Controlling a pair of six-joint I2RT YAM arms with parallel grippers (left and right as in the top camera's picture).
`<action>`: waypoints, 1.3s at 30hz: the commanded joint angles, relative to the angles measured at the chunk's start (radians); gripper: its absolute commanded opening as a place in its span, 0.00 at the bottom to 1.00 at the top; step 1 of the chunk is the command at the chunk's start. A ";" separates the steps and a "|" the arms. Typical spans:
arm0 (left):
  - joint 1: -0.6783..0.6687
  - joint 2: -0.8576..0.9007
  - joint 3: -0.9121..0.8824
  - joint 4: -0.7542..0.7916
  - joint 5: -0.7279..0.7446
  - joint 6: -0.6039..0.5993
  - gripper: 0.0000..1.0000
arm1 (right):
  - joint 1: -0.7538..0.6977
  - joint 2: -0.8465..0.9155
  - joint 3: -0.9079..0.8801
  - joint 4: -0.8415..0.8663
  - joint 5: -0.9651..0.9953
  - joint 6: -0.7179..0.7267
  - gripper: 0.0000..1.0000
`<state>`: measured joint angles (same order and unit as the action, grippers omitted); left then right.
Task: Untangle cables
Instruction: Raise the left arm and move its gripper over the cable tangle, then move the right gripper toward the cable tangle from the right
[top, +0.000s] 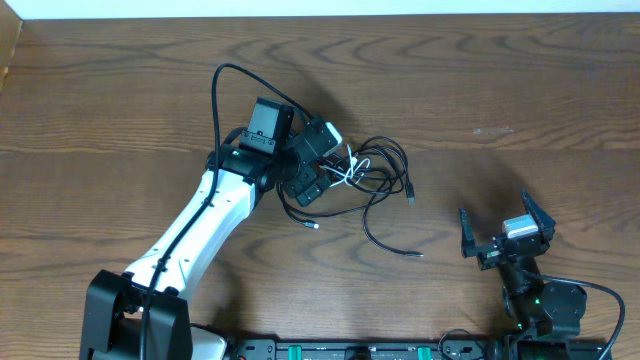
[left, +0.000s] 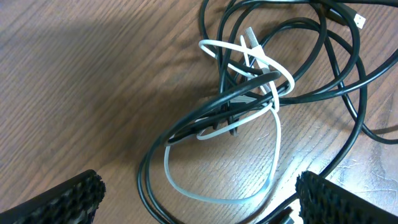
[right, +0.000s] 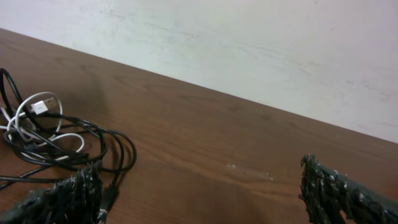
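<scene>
Overhead, the left arm stretches diagonally across the table (top: 120, 100), left gripper (top: 330, 165) spread wide over the tangled cables (top: 365, 172); the right gripper (top: 500, 228) sits apart, also spread.

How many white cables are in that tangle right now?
1. The white cable loops through the middle of the black cables; another could be hidden beneath them.
</scene>
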<state>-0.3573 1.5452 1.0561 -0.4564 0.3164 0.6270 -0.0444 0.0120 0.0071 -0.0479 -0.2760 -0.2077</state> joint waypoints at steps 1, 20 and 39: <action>-0.002 0.000 0.029 0.002 0.009 0.012 0.99 | 0.006 -0.006 -0.002 -0.005 0.005 0.009 0.99; -0.001 -0.145 0.029 0.002 0.003 -0.062 0.99 | 0.006 -0.006 -0.002 0.095 -0.004 -0.010 0.99; 0.099 -0.193 0.029 0.003 -0.130 -0.327 0.99 | 0.006 0.379 0.383 -0.103 -0.056 0.101 0.99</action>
<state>-0.2783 1.3666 1.0561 -0.4538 0.2028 0.3614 -0.0444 0.2749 0.2932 -0.1150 -0.3183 -0.1024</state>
